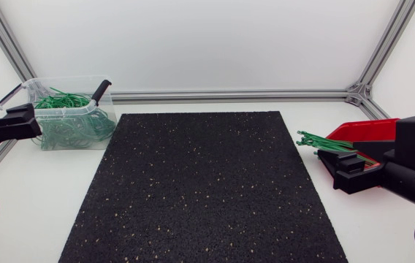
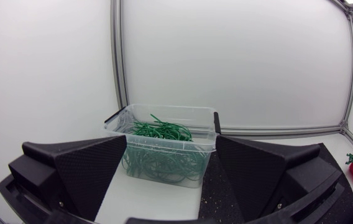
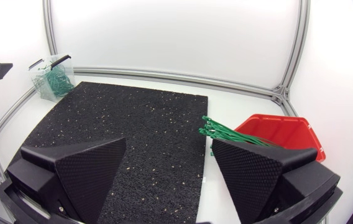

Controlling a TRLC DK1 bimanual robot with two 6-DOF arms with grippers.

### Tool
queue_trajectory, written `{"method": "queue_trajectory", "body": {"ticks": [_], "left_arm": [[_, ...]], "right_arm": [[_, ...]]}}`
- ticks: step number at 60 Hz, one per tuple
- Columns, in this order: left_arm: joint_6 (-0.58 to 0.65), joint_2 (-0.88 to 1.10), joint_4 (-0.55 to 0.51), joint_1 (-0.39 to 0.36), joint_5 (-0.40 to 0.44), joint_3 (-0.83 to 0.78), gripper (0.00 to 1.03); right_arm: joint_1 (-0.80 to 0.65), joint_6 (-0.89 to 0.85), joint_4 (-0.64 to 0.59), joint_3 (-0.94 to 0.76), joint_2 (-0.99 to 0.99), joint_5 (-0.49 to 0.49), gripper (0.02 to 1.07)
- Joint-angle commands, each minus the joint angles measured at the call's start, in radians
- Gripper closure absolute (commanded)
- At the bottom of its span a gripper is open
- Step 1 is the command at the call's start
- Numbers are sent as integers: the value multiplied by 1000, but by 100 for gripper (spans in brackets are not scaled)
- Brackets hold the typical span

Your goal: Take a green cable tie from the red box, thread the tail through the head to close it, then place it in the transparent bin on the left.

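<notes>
Hovering with fingers spread wide and nothing between them: right gripper (image 3: 169,149) near the red box (image 1: 368,130), left gripper (image 2: 171,146) likewise parted and empty, just short of the transparent bin (image 1: 65,79). Green cable ties (image 1: 324,142) lying bunched in the box, heads poking over its rim toward the black mat (image 1: 200,190) (a tight sheaf, hard to single out). Likely trouble: pinching several ties at once, dragging the whole sheaf out, shoving the box aside, missing the small head when threading. No brand, label or legible writing to be found.
</notes>
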Motion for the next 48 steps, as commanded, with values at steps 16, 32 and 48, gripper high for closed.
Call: {"method": "queue_trajectory", "body": {"ticks": [16, 32, 48], "left_arm": [[22, -230, 19, -41, 40, -190, 3], [15, -362, -8, -51, 80, -288, 3], [9, -496, -35, -61, 121, -388, 3]], "right_arm": [[-65, -12, 122, -178, -187, 22, 6], [-120, -6, 240, -310, -316, 19, 6], [-177, 1, 359, -444, -447, 15, 6]]}}
